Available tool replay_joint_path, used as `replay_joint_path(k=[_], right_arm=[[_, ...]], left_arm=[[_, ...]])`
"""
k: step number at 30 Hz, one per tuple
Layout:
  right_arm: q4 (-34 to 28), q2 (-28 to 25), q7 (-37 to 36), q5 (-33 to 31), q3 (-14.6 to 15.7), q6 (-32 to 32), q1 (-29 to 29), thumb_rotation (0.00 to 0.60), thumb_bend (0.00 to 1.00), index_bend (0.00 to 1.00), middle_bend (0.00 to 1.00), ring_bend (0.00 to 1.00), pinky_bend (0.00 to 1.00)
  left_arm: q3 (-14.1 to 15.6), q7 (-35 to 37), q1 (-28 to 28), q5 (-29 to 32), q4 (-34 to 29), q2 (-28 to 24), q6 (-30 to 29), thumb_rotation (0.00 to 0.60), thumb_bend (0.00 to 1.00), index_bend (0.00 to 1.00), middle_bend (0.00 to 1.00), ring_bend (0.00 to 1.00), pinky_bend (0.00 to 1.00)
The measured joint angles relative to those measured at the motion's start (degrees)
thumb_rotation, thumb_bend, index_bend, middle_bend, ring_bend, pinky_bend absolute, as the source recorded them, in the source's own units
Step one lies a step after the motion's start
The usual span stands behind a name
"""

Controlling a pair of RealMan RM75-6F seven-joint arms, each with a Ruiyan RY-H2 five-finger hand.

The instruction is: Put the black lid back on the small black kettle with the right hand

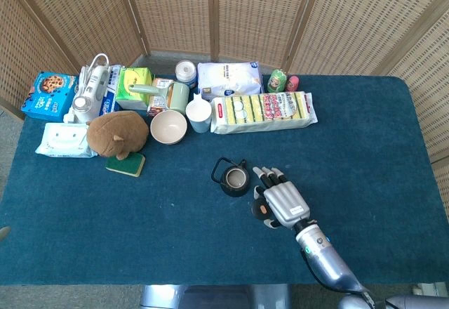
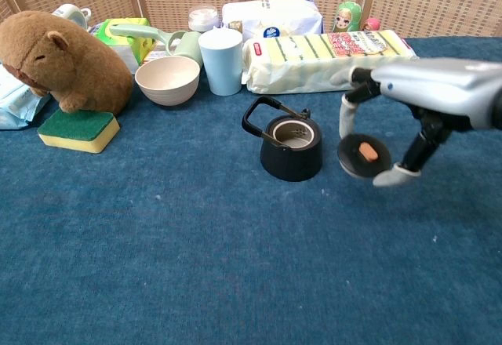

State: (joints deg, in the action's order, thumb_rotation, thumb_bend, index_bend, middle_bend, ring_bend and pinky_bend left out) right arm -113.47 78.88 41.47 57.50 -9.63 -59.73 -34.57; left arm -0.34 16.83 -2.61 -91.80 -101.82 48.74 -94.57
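Your right hand is pinching the black lid between thumb and a fingertip, holding it roughly level clear of the worktop, its orange knob facing up. It hangs just beside the small black kettle, on the kettle's right as that camera sees it, and the two are not touching. From the head view the same hand sits just off the kettle, toward the worktop's near edge and a little right of its middle (the lid there is mostly visible beside the palm). The kettle stands upright with its mouth open and its wire handle tipped toward the left. Along the far edge sit a long yellow sponge pack, a pale blue cup and a cream bowl; a brown plush animal leans over a green-and-yellow sponge toward the far left corner. The tip of your left hand shows at the head view's left edge.
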Motion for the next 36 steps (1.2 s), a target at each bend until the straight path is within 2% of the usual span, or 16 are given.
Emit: replay_joint_path(k=[9,18,22,36], right_arm=[[-0.66,1.07,7.65,-16.09,-6.21,-2.01,-8.71,0.6,0.28,0.46,0.03,0.0,0.0],[4.07,6.71,13.4,-31.11,-9.7,-5.76,-19.47,0.6,0.28,0.46,0.03,0.0,0.0],[6.37,9.0,14.38,-34.32,-10.07,-7.15,-22.52,0.6,0.28,0.45,0.03,0.0,0.0],[12.54,13.61,12.64,-36.35,-7.98,-7.23,-26.08,0.6,0.28,0.46,0.03,0.0,0.0]], left_arm=[[-0.14,-0.62,0.48,0.75,-0.42,0.06,1.05,0.6,0.16,0.0,0.0,0.0,0.11],[-0.5,-1.33,0.65,1.92,-0.89,0.1,1.38,0.6,0.16,0.0,0.0,0.0,0.11],[-0.58,-0.29,0.54,2.11,-0.7,-0.04,1.23,0.6,0.16,0.0,0.0,0.0,0.11],[-0.51,3.19,0.35,2.0,0.31,-0.92,1.04,0.6,0.16,0.0,0.0,0.0,0.11]])
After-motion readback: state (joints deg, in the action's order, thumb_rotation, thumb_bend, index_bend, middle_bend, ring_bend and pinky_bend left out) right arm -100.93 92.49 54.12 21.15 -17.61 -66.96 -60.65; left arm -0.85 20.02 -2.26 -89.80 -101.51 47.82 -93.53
